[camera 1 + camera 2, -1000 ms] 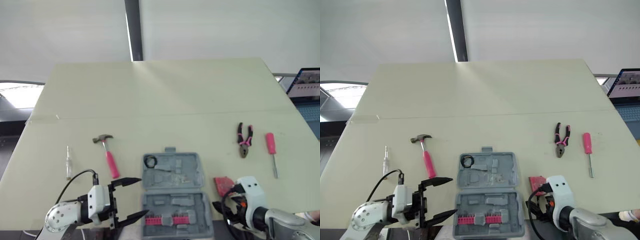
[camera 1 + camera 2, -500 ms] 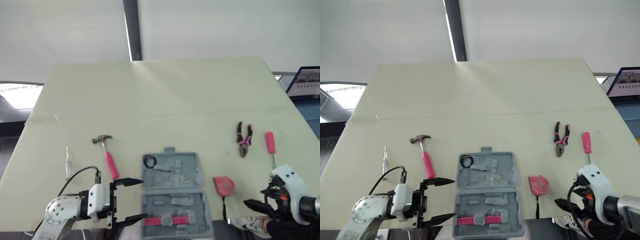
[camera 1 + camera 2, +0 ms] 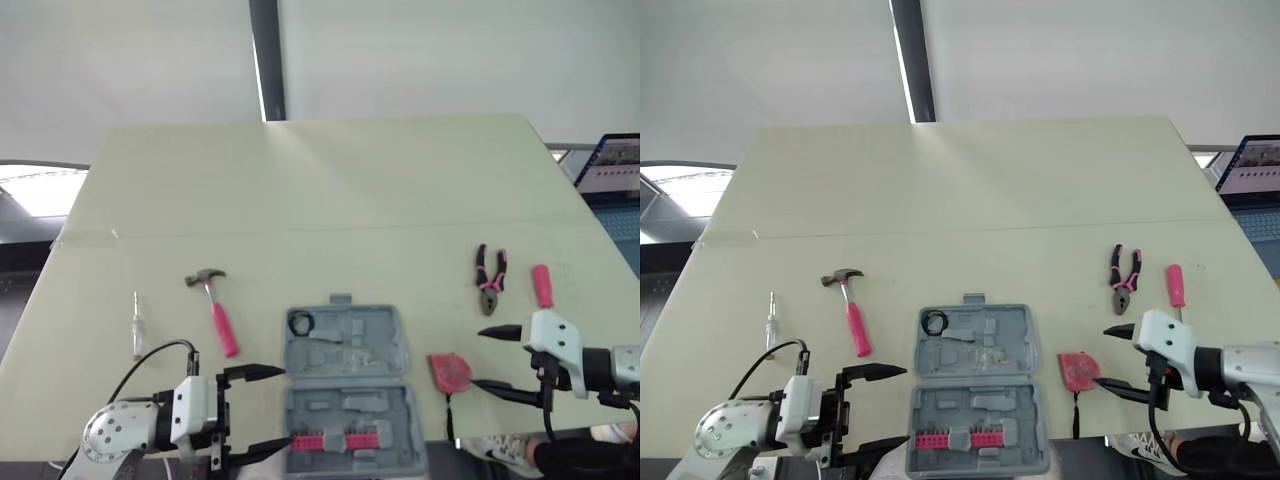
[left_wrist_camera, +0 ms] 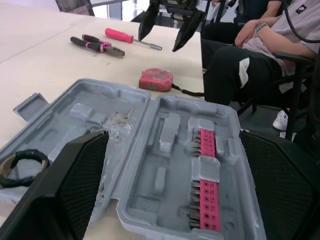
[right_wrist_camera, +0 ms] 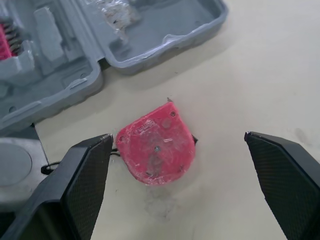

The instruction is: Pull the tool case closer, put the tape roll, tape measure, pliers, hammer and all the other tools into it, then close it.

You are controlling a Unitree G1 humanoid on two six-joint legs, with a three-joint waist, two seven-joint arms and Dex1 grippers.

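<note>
With the tool case (image 3: 346,390) lying open flat at six o'clock on the table (image 3: 330,190), its near half sits right on the near edge. Wide bare tabletop runs from the case out to twelve o'clock.

Into the case: the far half holds the black tape roll (image 3: 300,323) in its ten o'clock corner and a scrap of clear plastic (image 4: 119,122) near the middle. The near half carries a row of bits in pink holders (image 3: 335,440).

Left gripper (image 3: 285,407) is at nine o'clock of the case's near half, jaws spread wide, holding nothing. Its nearer fingertip is above the case, not touching it.

Over to three o'clock of the case: the red tape measure (image 3: 450,371) lies flat, just beside it, its black strap trailing toward the near edge. Right gripper (image 3: 477,358) is just beside the tape measure, jaws gaping and gripping nothing; its wrist view has a finger on each side of the tape measure, apart from it.

Pliers (image 3: 489,279) and the pink screwdriver (image 3: 541,285) lie at two o'clock, near the right edge. The hammer (image 3: 213,305) is at ten o'clock, a small clear-handled screwdriver (image 3: 137,325) farther out at nine. A seated person (image 4: 250,55) is past the table's near edge, at the right.
</note>
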